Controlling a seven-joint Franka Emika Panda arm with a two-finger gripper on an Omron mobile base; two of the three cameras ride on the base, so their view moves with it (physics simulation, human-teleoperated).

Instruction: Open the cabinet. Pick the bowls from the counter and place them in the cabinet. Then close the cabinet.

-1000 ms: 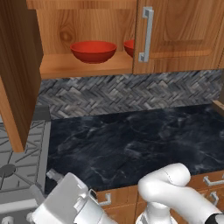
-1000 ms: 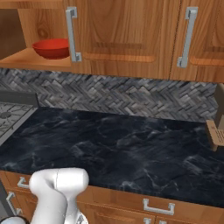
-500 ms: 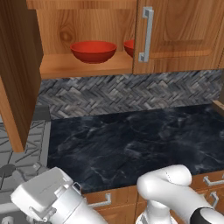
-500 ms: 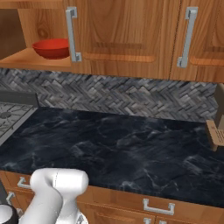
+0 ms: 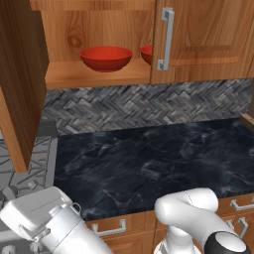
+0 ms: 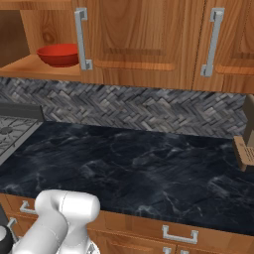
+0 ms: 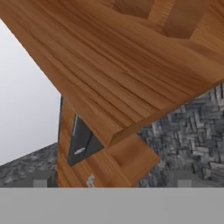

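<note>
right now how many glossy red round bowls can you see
2, both on the wooden shelf inside the brown wood cabinet: one glossy red round bowl in the open left half, the other mostly hidden behind the closed right door.

- Even, bright rendered light, with no glare.
- Soft shade inside the cabinet (image 5: 94, 30) behind the bowls (image 5: 105, 58).
- Hand view is coarse and slightly blurred.

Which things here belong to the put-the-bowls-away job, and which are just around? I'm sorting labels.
Job:
- bowls on the cabinet shelf
- cabinet, left door open
- counter
- gripper, open, low on the left

Just around:
- gas stove
- herringbone backsplash
- lower drawers
- wooden item at the counter's right edge
</note>
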